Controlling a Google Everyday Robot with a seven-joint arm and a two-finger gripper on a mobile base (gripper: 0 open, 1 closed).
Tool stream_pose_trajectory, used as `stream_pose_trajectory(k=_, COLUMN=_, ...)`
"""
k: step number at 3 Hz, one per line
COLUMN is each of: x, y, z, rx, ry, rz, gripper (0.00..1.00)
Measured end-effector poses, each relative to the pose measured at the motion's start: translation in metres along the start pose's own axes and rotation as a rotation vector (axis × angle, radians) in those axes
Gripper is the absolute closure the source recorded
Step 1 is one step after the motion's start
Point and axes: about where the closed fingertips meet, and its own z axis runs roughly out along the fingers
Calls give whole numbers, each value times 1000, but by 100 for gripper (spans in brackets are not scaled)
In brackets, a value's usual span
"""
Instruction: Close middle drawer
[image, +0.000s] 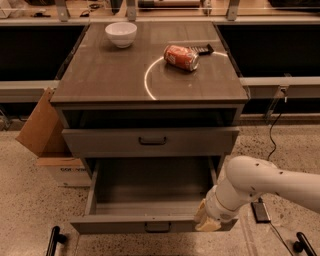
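Observation:
The middle drawer (150, 192) stands pulled far out and is empty inside. Its front panel (115, 225) carries a small dark bar handle (158, 227) at the bottom of the camera view. My gripper (207, 220), beige-tipped on a white arm (265, 187), sits at the right end of that front panel, right of the handle. The arm comes in from the right. The taller top drawer (150, 141) with its wider handle sits slightly out above it. The lowest drawer is hidden under the open one.
On the cabinet top (110, 75) are a white bowl (121, 33), a crushed orange can (181, 57) lying on its side and a small dark object (203, 49). A cardboard box (42, 135) stands left of the cabinet. A cable (272, 130) hangs at the right.

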Motion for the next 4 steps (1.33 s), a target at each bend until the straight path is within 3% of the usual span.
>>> stream_pose_trajectory(k=1, x=4, y=0, z=9, rx=10, ry=26, rz=16, gripper=87)
stream_pose_trajectory(k=2, x=8, y=3, z=23, rx=20, ry=71, rz=33, gripper=100)
stream_pose_trajectory(k=3, x=30, y=6, z=63, rx=-3, ry=113, rz=88, gripper=100)
stream_pose_trajectory(k=4, x=31, y=6, z=63, rx=-3, ry=113, rz=89, gripper=100)
